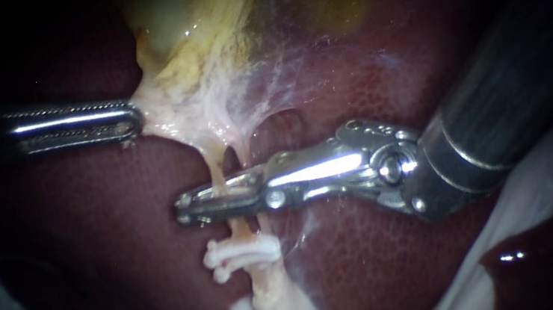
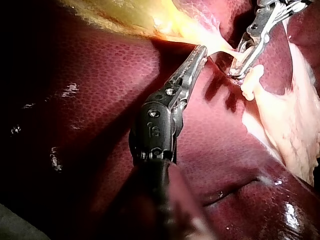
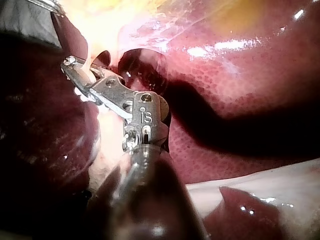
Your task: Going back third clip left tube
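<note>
- White clips (image 1: 242, 254), two of them, sit on the left tube (image 1: 215, 166) just beyond our right instrument's end effector, on its side away from the gallbladder (image 1: 192, 18).
- Our right instrument (image 1: 188, 210) has its end effector clamped across the left tube, with only a thin slit between its halves. We cannot tell whether a third clip lies inside.
- Our left instrument (image 1: 134, 119) has its end effector closed on the gallbladder's pale lower edge, holding the tube taut over the liver (image 1: 115, 229).
- We judge the withdrawal not yet begun.
- Next, the right end effector must part enough to free the tube. It should then back out along its shaft, clear of both clips.
</note>
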You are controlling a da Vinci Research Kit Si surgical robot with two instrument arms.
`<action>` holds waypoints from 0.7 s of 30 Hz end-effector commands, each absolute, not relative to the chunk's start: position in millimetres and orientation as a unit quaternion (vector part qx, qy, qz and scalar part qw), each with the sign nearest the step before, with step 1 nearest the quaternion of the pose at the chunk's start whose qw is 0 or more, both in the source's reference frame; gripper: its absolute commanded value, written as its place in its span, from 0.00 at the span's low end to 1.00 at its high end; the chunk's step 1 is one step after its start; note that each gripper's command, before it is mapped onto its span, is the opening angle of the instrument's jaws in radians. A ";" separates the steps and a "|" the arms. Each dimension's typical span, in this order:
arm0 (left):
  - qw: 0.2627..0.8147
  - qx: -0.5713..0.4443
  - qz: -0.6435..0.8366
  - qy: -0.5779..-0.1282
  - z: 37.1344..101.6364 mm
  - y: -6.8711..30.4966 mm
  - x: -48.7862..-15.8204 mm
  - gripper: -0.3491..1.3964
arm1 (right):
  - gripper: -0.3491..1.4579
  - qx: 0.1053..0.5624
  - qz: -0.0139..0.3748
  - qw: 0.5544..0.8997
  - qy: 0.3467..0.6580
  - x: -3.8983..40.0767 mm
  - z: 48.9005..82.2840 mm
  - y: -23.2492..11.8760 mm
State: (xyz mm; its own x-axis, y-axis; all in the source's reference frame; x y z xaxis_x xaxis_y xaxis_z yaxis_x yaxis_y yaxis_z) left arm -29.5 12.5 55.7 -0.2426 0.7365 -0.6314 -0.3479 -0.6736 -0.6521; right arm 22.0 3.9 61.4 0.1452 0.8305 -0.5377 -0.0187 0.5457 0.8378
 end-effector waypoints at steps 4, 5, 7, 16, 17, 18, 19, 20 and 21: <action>0.355 -0.503 0.764 -0.193 55.7 12.5 -29.5 0.00 | 0.36 0.352 0.307 0.671 0.576 22.4 62.0 4.0; 0.355 -0.503 0.764 -0.193 55.7 12.5 -29.6 0.00 | 0.40 0.351 0.307 0.672 0.576 22.6 62.3 4.1; 0.355 -0.503 0.764 -0.193 55.7 12.4 -29.6 0.00 | 0.44 0.345 0.305 0.674 0.577 22.9 63.3 4.3; 0.355 -0.503 0.764 -0.193 55.7 12.4 -29.6 0.00 | 0.46 0.307 0.277 0.707 0.573 23.1 68.1 4.2; 0.355 -0.503 0.764 -0.193 55.8 12.4 -29.5 0.00 | 0.47 0.302 0.270 0.711 0.575 23.0 68.2 4.1; 0.355 -0.503 0.764 -0.193 55.7 12.4 -29.5 0.00 | 0.47 0.298 0.266 0.713 0.577 23.0 68.2 4.1; 0.355 -0.503 0.764 -0.193 55.7 12.4 -29.5 0.00 | 0.47 0.291 0.258 0.716 0.580 22.9 68.0 4.0; 0.355 -0.503 0.764 -0.193 55.8 12.4 -29.5 0.00 | 0.47 0.288 0.250 0.718 0.582 22.9 67.7 3.8; 0.355 -0.503 0.764 -0.193 55.7 12.4 -29.5 0.00 | 0.47 0.289 0.241 0.718 0.585 22.8 67.4 3.7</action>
State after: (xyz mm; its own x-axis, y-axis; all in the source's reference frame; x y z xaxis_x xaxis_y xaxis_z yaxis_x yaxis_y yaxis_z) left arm -29.5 12.4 55.7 -0.2428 0.7360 -0.6319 -0.3484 -0.6741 -0.6513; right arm 22.7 3.4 67.3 0.2005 0.6780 -0.7072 0.0043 0.7212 0.6927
